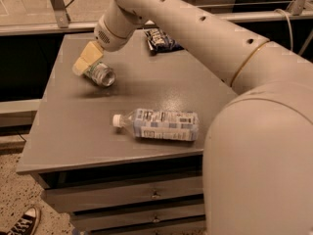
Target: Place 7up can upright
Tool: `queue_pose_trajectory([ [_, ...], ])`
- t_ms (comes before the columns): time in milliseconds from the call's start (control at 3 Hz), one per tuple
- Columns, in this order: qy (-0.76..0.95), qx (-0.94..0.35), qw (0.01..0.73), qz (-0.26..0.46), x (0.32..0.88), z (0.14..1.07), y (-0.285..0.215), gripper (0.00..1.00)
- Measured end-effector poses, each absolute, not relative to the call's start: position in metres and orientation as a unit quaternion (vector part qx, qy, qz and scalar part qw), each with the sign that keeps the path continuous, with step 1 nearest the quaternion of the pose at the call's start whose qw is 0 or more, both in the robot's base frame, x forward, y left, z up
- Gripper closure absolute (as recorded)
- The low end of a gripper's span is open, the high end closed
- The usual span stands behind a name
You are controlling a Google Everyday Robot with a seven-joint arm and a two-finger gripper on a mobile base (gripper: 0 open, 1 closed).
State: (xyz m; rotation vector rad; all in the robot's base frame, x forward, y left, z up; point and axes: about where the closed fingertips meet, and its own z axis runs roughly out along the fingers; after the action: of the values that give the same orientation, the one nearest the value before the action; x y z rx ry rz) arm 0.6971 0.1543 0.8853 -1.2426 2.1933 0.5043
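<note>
As I look from close to far, the first thing I see is my robot's big white arm [259, 155]. It fills the near right corner and goes up and across to the far left. Low in the near left corner, on the speckled floor, I see the tip of a black and white shoe [20, 223].

Next is the grey bench [68, 136], with drawers [146, 196] in its front side. Near the front edge of the bench top lies a clear plastic bottle [164, 125]. It is on its side, with its white cap to the left and a printed label round its body.

Farther back and to the left lies the 7up can [101, 75]. It is on its side too, not standing up, and its shiny round end faces me. The can and the bottle are well apart.

The gripper [88, 58] is right at the can, at its far left part. I cannot tell if the gripper is wide or narrow, or if it has hold of the can.

At the far back of the bench, right of the gripper, lies a dark snack bag [161, 39], partly hidden by the arm.
</note>
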Motion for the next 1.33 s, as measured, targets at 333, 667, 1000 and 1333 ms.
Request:
queue_pose_trajectory([
  [333, 0.845, -0.444, 0.253, 0.160, 0.715, 0.866, 0.164, 0.00],
  [667, 0.862, -0.430, 0.231, 0.138, 0.725, 0.853, 0.167, 0.00],
  [1000, 0.874, -0.428, 0.215, 0.076, 0.726, 0.849, 0.168, 0.26],
  [1333, 0.877, -0.430, 0.212, 0.039, 0.725, 0.850, 0.166, 0.50],
])
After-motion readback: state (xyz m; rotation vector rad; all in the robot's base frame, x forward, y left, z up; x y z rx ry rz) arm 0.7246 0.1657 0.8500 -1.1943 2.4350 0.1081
